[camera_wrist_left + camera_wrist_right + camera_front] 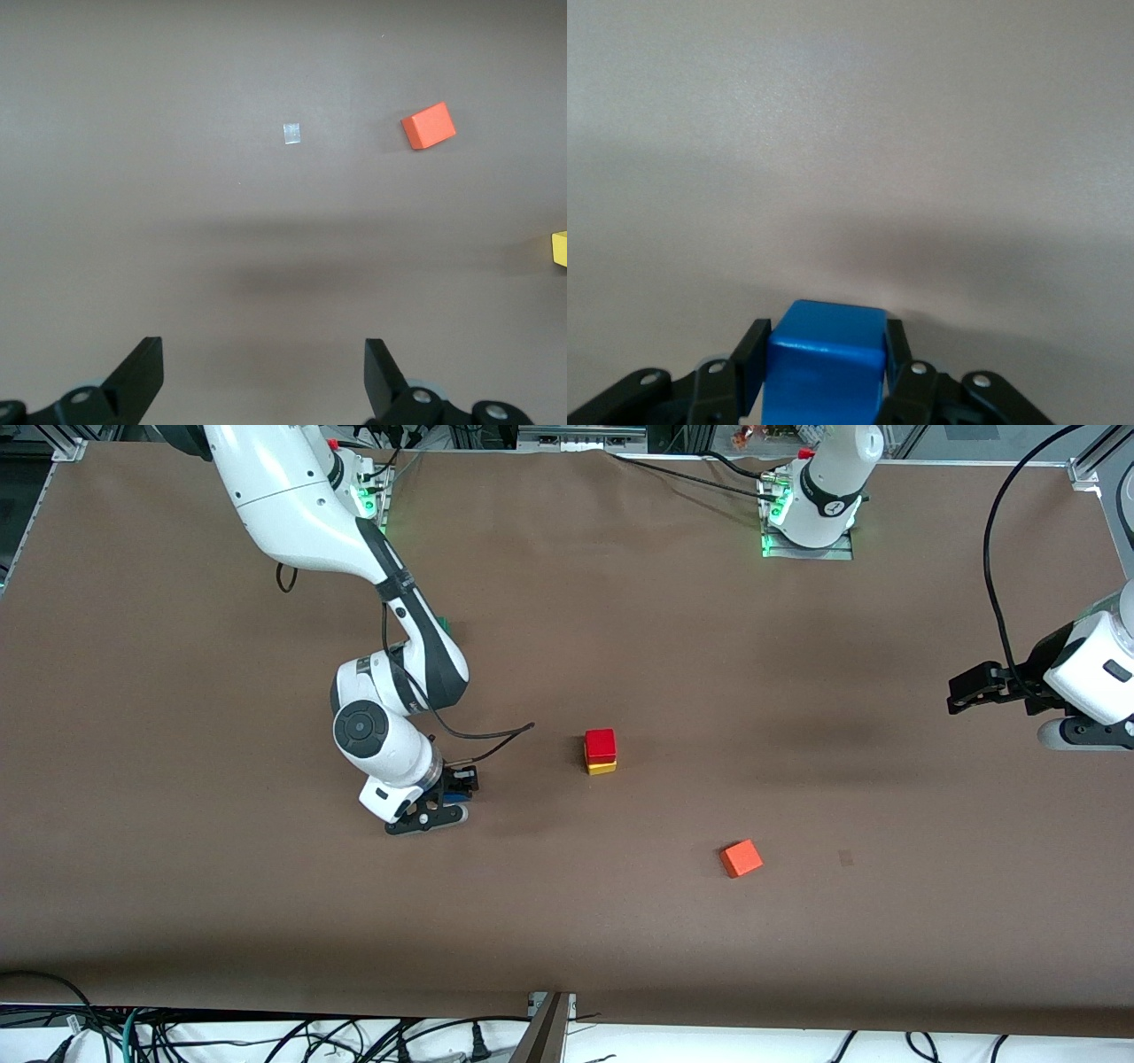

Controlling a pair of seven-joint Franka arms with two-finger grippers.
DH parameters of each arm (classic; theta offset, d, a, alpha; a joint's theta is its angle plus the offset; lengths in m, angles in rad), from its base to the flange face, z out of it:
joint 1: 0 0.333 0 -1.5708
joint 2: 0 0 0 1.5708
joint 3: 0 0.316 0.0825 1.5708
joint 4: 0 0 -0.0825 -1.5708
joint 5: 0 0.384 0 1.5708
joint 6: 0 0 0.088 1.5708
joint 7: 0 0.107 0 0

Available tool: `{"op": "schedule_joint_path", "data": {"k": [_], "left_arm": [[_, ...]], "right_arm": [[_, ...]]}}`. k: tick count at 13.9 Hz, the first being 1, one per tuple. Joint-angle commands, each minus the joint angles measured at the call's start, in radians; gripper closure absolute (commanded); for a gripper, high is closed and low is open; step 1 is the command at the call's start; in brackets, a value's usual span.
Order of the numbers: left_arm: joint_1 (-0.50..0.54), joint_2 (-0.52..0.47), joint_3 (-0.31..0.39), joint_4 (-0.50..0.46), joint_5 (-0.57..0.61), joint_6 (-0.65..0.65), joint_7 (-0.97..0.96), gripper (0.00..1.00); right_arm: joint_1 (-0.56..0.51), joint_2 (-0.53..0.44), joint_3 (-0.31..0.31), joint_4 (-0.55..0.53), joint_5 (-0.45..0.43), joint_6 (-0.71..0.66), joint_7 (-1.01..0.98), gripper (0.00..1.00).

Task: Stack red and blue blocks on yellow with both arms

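Stack: the red block (600,742) sits squarely on the yellow block (601,767), mid-table (177,921). You have one block left to add.
Blue block: the blue block (826,367) is between the fingers of the right tool (443,806), low at the table surface, toward the right arm's end and a little nearer the front camera than the stack.
Right tool: fingers pressed against both sides of the blue block in the right wrist view; judged clamped on it. Whether it has left the table cannot be told.
Left tool: the left tool (263,367) hangs with fingers wide apart and nothing between them, over bare table at the left arm's end. That arm waits.
Key relation: the stack lies from the blue block toward the left arm's end and slightly farther from the front camera. The right arm is much the nearer; you would need to lift above the red top before crossing.
Other items: an orange block (741,858) lies nearer the front camera than the stack, well apart from that path. Small pale square mark (291,133) on the table near it.
Risk: a low approach would likely knock the red block off.
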Motion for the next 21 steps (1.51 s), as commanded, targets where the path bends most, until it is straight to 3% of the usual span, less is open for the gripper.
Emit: {"op": "schedule_joint_path", "data": {"k": [1,21], "left_arm": [[0.006,0.018,-0.008,0.035,0.011,-0.012,0.016,0.0],[0.008,0.018,-0.006,0.035,0.009,-0.011,0.018,0.0]], "right_arm": [[0.007,0.009,0.001,-0.016,0.011,0.033,-0.004,0.47],[0.014,0.015,-0.001,-0.016,0.002,0.048,-0.005,0.46]]}}
